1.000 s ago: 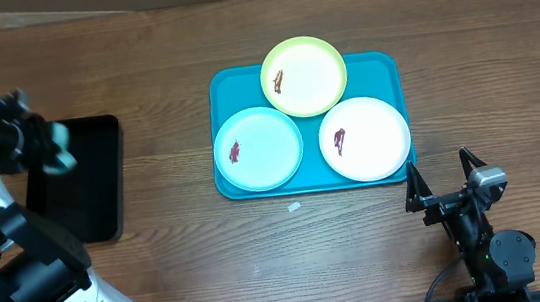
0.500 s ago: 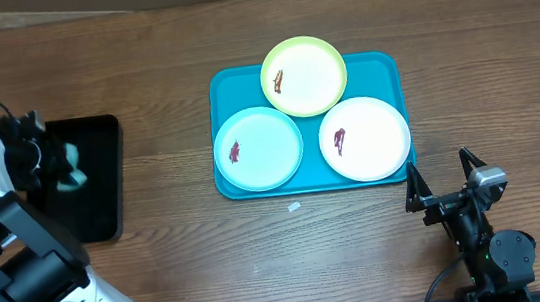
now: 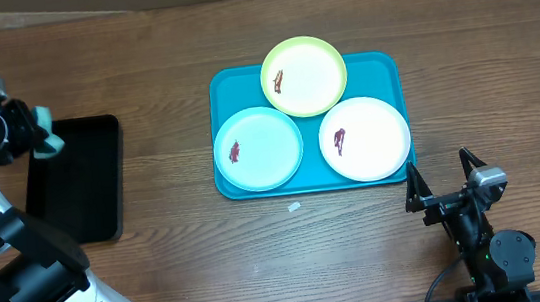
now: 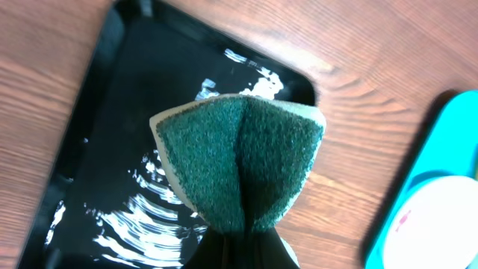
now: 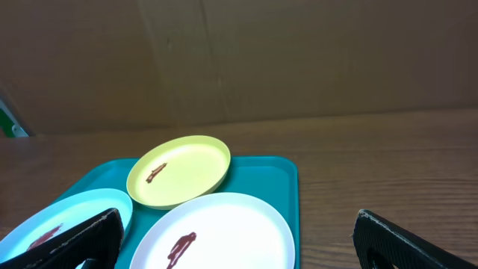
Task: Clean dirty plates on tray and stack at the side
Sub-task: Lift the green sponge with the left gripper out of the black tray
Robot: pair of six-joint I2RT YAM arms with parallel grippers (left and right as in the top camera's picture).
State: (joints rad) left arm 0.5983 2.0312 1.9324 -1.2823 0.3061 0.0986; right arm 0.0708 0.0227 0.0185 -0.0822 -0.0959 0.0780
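The turquoise tray [image 3: 228,83] holds three plates, each with a reddish-brown smear: a yellow-green plate [image 3: 304,75] at the back, a bluish-white plate [image 3: 260,150] at front left, a white plate [image 3: 365,139] at front right. My left gripper [image 3: 39,135] is shut on a folded green sponge [image 4: 240,157] and holds it above the far edge of the black tray [image 3: 80,181], far left of the plates. My right gripper [image 3: 444,183] is open and empty, just in front of the turquoise tray's right corner. The right wrist view shows the white plate [image 5: 224,232], yellow-green plate [image 5: 179,170] and bluish-white plate [image 5: 60,217].
The smaller black tray [image 4: 104,149] looks wet, with shiny streaks. A small white scrap [image 3: 294,207] lies on the wood in front of the turquoise tray. A cardboard wall [image 5: 239,52] stands behind the table.
My left gripper dipped the sponge down over the black tray, then rose and moved back toward the tray's far left edge. The right arm has not moved.
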